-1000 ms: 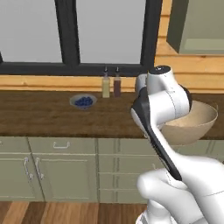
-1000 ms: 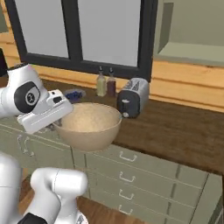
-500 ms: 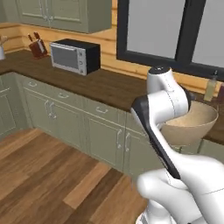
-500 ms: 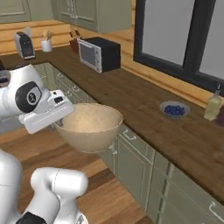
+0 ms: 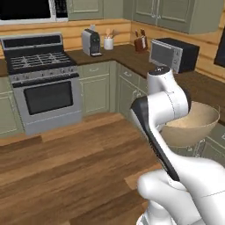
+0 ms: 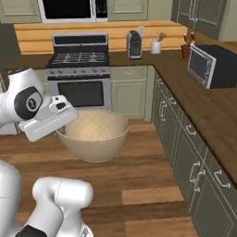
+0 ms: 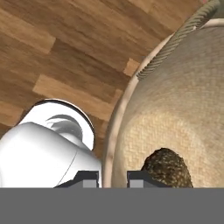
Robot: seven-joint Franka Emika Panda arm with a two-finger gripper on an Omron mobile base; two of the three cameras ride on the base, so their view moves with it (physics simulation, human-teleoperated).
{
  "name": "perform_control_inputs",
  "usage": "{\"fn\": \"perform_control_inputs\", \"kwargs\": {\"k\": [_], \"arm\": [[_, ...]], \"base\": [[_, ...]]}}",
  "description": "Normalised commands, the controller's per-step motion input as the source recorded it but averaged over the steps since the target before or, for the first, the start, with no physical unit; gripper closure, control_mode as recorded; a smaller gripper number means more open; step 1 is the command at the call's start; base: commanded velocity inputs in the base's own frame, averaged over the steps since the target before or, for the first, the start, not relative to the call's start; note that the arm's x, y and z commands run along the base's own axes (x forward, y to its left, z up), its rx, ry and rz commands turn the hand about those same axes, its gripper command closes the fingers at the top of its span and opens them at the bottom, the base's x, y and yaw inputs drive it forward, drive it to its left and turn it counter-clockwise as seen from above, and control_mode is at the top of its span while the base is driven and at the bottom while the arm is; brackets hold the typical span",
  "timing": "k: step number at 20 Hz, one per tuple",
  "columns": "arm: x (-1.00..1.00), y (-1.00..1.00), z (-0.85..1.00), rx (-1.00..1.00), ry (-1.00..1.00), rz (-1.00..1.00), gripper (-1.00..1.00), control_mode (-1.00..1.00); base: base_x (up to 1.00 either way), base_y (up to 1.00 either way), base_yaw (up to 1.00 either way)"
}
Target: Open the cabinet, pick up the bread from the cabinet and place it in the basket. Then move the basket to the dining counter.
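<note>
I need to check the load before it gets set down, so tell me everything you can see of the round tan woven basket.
The round tan woven basket is a bowl-shaped vessel with smooth outer sides, a woven inside and a twisted rope handle at the rim. It hangs upright in the air over the wooden floor, with the two-finger gripper shut on its rim. The small dark-brown bread lump lies inside on its bottom.

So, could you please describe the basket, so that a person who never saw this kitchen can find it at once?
Start at the white robot arm over the wooden floor, in front of the stove. At its hand hangs the basket, held by the rim above the floor. It is a round tan woven bowl with a dark-brown bread inside, unlike the boxy black microwave on the counter.
</note>
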Motion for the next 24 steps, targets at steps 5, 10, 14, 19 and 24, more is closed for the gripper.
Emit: {"fn": "perform_control_inputs", "kwargs": {"k": [5,10,14,19,24], "arm": [[0.00,0.00,0.00,0.00,0.00,0.00,1.00,1.00],[0.00,0.00,0.00,0.00,0.00,0.00,1.00,1.00],[0.00,0.00,0.00,0.00,0.00,0.00,1.00,1.00],[0.00,0.00,0.00,0.00,0.00,0.00,1.00,1.00],[0.00,0.00,0.00,0.00,0.00,0.00,1.00,1.00]], "base": [[0.01,-0.09,1.00],[0.05,0.09,0.96],[0.52,0.00,0.91],[0.80,0.00,0.91],[0.81,0.00,0.90]]}}
